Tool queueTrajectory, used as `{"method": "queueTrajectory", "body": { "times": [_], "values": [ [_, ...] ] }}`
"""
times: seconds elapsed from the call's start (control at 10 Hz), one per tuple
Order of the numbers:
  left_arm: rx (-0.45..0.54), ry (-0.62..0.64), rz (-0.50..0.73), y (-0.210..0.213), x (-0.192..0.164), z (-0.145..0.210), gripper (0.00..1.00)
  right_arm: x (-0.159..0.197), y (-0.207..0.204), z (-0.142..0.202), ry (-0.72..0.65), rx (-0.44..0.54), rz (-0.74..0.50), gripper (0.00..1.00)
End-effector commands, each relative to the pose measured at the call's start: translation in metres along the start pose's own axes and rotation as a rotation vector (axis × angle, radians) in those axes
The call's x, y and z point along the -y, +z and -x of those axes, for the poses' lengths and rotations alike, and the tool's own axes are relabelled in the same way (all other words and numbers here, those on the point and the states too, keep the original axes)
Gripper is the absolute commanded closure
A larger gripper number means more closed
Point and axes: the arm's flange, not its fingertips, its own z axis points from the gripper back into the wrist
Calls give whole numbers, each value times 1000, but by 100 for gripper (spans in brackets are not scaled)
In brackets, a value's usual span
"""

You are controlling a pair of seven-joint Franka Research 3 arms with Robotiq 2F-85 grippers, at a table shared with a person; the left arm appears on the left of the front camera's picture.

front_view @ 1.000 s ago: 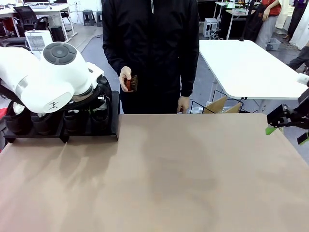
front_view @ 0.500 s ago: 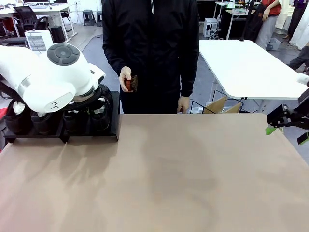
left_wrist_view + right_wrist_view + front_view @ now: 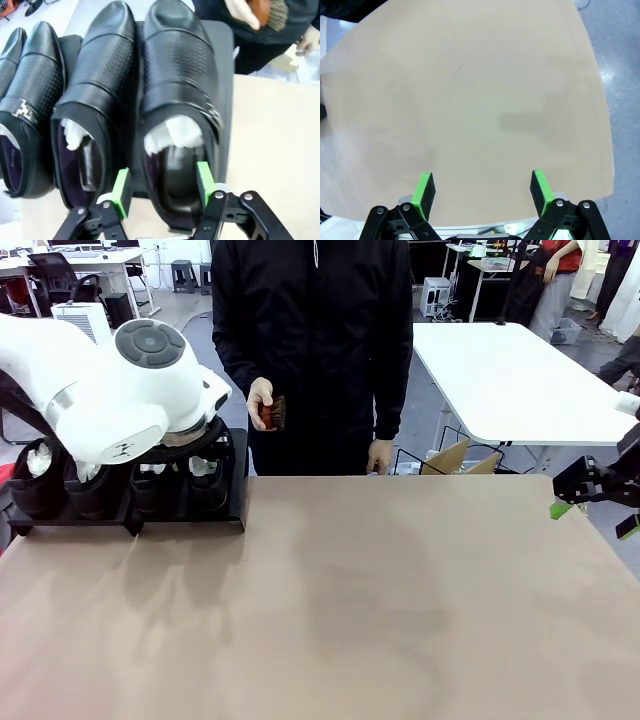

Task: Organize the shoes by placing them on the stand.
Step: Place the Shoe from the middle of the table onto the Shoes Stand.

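Note:
Several glossy black shoes stand side by side on the black stand, heels toward me, white paper inside. My left gripper hangs open just behind the rightmost shoe, its green pads either side of the heel and gripping nothing. The neighbouring shoe lies just left of the left pad. In the front view the stand sits at the table's far left with the shoe heels under my left arm's wrist. My right gripper is open at the table's right edge, also in its own wrist view.
A person in a black jacket stands at the far side holding a small brown brush; the hand with the brush is near the stand's far corner. The tan table stretches bare under my right gripper. A white table stands behind.
My left arm has lifted and shifted right, uncovering the shoes' heels and paper stuffing on the stand. The right arm and the person have stayed put.

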Motion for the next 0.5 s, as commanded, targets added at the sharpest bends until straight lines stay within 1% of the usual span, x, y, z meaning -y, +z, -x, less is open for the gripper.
{"method": "queueTrajectory", "body": {
  "times": [0.0,0.2,0.3,0.4],
  "values": [
    [-39,-32,1,26,5,9,0,1,1,-1,10,2,-1,0],
    [-19,-19,-8,52,4,18,0,1,1,-1,10,2,-1,0],
    [-23,-20,9,25,18,11,0,1,1,-1,10,2,-1,0],
    [-23,-20,9,25,18,11,0,1,1,-1,10,2,-1,0]
  ]
}}
